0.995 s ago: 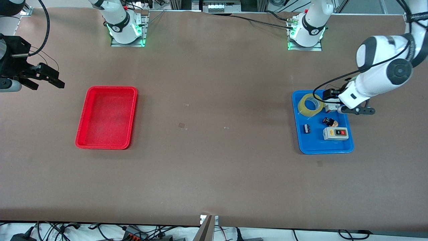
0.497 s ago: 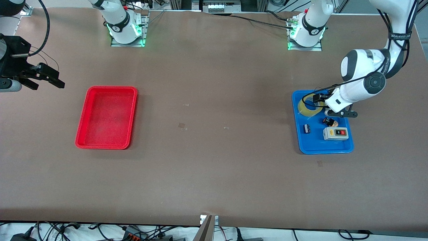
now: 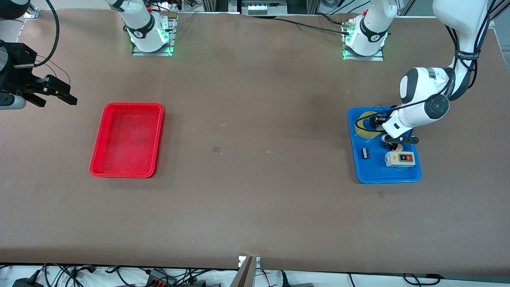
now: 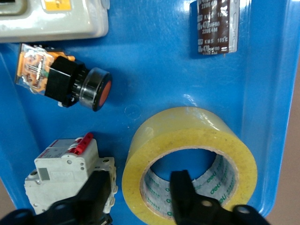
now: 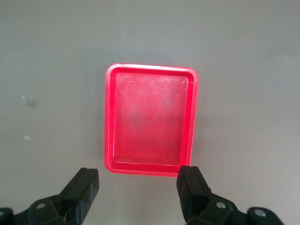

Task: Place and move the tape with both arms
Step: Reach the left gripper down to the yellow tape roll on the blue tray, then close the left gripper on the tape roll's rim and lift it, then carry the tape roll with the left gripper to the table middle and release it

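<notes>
Your left gripper [image 4: 140, 197] straddles the tape's [image 4: 187, 140] wall in the blue tray [image 3: 374, 175], one finger [image 4: 185, 192] inside the core, jaws apart and not yet clamped, ready to pinch. Your right gripper [image 5: 138, 192] waits wide open above the table beside the red tray [image 5: 150, 119], likely the drop spot.

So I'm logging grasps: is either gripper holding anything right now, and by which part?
Nothing is gripped yet. The left gripper straddles the wall of the tape, one finger inside its core, not clamped. The right gripper waits open.

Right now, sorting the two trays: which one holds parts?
The blue tray, at the left arm's end; it holds the tape. The red tray lies bare.
</notes>
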Tool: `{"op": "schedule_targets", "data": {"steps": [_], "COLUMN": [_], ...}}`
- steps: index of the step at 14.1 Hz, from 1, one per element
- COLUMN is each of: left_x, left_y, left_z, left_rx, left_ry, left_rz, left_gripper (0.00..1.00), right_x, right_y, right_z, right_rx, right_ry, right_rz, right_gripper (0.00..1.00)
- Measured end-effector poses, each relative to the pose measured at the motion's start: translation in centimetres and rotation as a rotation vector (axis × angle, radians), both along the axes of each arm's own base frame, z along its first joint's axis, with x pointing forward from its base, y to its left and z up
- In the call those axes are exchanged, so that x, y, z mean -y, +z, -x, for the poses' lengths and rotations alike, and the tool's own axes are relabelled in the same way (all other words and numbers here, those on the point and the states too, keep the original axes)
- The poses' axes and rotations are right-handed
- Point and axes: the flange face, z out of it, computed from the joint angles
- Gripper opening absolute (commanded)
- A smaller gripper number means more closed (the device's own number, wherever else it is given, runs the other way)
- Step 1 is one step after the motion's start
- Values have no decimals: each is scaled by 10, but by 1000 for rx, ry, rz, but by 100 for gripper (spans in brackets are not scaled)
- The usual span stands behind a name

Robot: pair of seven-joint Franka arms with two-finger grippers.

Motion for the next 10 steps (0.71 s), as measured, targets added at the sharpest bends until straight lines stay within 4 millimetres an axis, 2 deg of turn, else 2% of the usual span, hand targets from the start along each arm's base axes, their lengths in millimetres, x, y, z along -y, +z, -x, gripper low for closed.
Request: {"op": "schedule_targets", "data": {"steps": [3,5,6,8,10], "left_x": [-1,-1,-1,2,24], "left_y": [4,19,36,88,132], "left_z": [-2,-10,-21,-51,-74], "left_rx": [-16,-65,-101,-140,-141], "left_ry": [0,-6,-9,-8,41], "left_rz": [0,0,0,2,49], "left_gripper": [0,0,0,0,0], "right_x": [0,0,0,0,-1], "right_y": [0,0,0,0,0], "right_z": [0,0,0,0,0], "right_rx": [0,0,0,-1,-1], "right_ry": [0,0,0,0,1], "right_rz": [0,0,0,0,0], "right_gripper": [100,100,100,100,100]}}
